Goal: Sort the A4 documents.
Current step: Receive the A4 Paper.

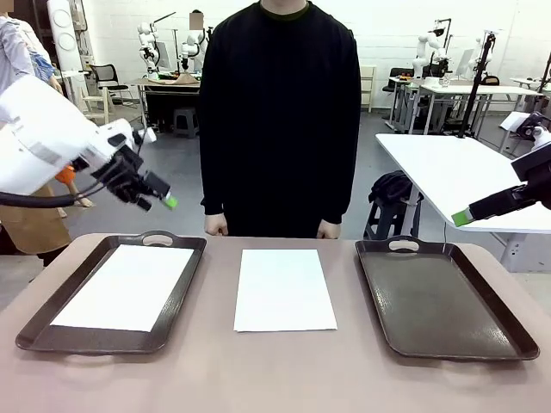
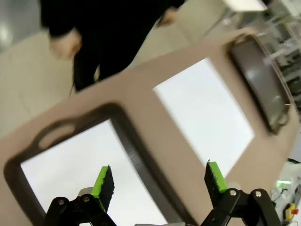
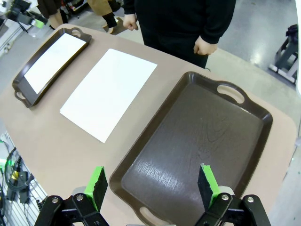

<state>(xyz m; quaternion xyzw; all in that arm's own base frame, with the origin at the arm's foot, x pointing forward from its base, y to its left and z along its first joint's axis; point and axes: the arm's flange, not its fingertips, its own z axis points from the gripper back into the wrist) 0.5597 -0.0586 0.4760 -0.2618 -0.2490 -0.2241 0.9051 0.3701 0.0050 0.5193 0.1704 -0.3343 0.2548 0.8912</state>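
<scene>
Two brown handled trays sit on the table [image 1: 275, 379], with a loose sheet between them. Left tray [image 1: 86, 342]: holds the first sheet [image 1: 125, 286], white and blank, flat on the tray floor with a brown margin all round. Middle: second sheet [image 1: 284, 288], same white, flat on the bare tabletop, long side running away from the robot, apart from both trays. Right tray [image 1: 439, 301]: empty, dark glossy floor, handle cut-outs at its near and far ends. Person [image 1: 280, 112] in black stands at the far edge behind the second sheet, hands [image 1: 217, 225] down by the table edge. Left gripper [image 1: 157, 200]: raised in the air on the left tray's side, fingers spread wide with nothing between them. Its wrist view is blurred. One green pad [image 2: 103, 181] is over the first sheet, the other over the tabletop near the second sheet's corner. Right gripper [image 3: 153, 183]: raised, off to the right of the right tray in the front view, fingers wide apart, gripping nothing. In its wrist view one pad is over the tabletop just beside the tray's rim, the other over the tray floor.
</scene>
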